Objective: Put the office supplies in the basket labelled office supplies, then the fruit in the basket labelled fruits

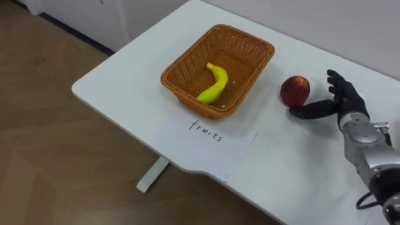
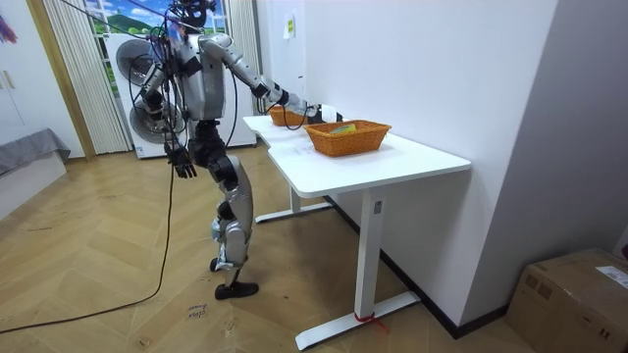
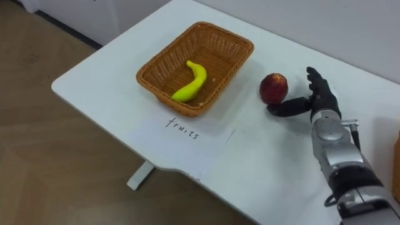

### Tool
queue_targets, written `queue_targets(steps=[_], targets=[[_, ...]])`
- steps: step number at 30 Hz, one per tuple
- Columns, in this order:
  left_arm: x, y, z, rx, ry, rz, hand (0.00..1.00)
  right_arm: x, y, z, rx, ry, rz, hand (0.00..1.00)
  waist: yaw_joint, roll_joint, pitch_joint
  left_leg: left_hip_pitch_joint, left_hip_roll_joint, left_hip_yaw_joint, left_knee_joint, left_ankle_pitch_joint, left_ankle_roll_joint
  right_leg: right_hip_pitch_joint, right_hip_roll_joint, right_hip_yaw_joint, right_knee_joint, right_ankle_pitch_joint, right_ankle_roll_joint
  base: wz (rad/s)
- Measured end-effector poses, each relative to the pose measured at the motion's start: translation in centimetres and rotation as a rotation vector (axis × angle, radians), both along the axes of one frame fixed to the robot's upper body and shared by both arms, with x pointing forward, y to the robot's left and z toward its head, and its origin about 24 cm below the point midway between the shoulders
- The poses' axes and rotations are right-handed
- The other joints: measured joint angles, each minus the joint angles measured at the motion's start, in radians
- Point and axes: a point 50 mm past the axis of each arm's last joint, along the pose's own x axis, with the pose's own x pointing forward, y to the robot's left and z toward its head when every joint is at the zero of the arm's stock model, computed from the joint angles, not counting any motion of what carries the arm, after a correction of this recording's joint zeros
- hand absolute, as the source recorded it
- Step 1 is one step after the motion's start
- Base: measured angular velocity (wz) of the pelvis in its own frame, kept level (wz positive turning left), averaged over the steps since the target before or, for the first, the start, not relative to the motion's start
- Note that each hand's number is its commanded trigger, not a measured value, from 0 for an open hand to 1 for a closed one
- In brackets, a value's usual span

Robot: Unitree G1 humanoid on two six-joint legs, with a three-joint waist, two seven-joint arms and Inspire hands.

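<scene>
The robot is standing at the white table [image 1: 125, 106], holding its right hand [image 1: 342, 100] spread beside the red apple [image 1: 295, 90], thumb touching it low. The apple is sitting on the table just right of the wicker basket [image 1: 240, 47], where a banana [image 1: 215, 84] is lying. The left hand [image 2: 183, 162] is hanging by its hip, and it is open.

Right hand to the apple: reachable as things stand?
Probably yes: the right hand is open just beside the apple, with its thumb against the apple's base, and nothing stands between them.
</scene>
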Motion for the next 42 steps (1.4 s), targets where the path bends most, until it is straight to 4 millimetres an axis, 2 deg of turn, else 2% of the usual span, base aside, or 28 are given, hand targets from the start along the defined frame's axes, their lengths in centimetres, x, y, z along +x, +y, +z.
queue_targets(steps=[2,6,15,17,26,32,42], targets=[[0.7,-0.4,-0.1,-0.024,-0.02,0.008,0.0,0.5,0.2,0.8,-0.005,-0.025,-0.007,0.0,0.0,-0.003,0.0027,-0.03,0.004,0.002,0.012,0.0,-0.001,-0.03,0.002,0.001,0.01,0.003,-0.005,-0.05],[2.4,-0.6,0.0,-0.031,-0.074,0.022,0.0,1.3,0.5,1.8,-0.021,-0.058,-0.005,0.0,0.014,-0.024,0.0098,-0.078,0.014,0.011,0.022,0.005,-0.008,-0.085,0.004,0.004,0.028,0.004,-0.015,-0.08],[3.7,-0.9,-0.2,-0.02,-0.094,0.002,0.0,2.2,0.8,3.3,-0.021,-0.106,-0.011,0.0,0.023,-0.027,0.0116,-0.117,0.015,0.021,0.017,0.016,-0.015,-0.146,-0.004,0.017,0.05,-0.001,-0.03,-0.05],[3.9,-0.9,-0.2,-0.016,-0.097,0.001,0.0,2.5,0.9,3.8,-0.023,-0.116,-0.014,0.0,0.022,-0.027,0.0161,-0.121,0.013,0.021,0.014,0.021,-0.017,-0.155,-0.012,0.017,0.061,-0.005,-0.033,0.03],[5.6,-1.8,-0.4,-0.015,-0.121,-0.045,0.0,3.5,1.1,5.6,-0.023,-0.178,-0.031,0.0,0.023,-0.03,0.0217,-0.181,0.017,0.02,0.026,0.033,-0.027,-0.225,-0.019,0.019,0.101,-0.016,-0.048,0.01],[5.8,-2.2,-0.7,-0.025,-0.109,-0.062,0.0,3.7,1.2,6.2,-0.031,-0.207,-0.025,0.0,0.03,-0.028,0.0234,-0.196,0.017,0.032,0.027,0.037,-0.03,-0.254,-0.031,0.021,0.129,-0.024,-0.057,-0.04],[6.7,-2.5,-1.0,-0.031,-0.11,-0.056,0.0,3.8,1.6,6.2,-0.068,-0.205,0.004,0.0,0.037,-0.029,0.0285,-0.197,0.026,0.041,0.027,0.037,-0.032,-0.258,-0.025,0.027,0.129,-0.025,-0.061,-0.02]])
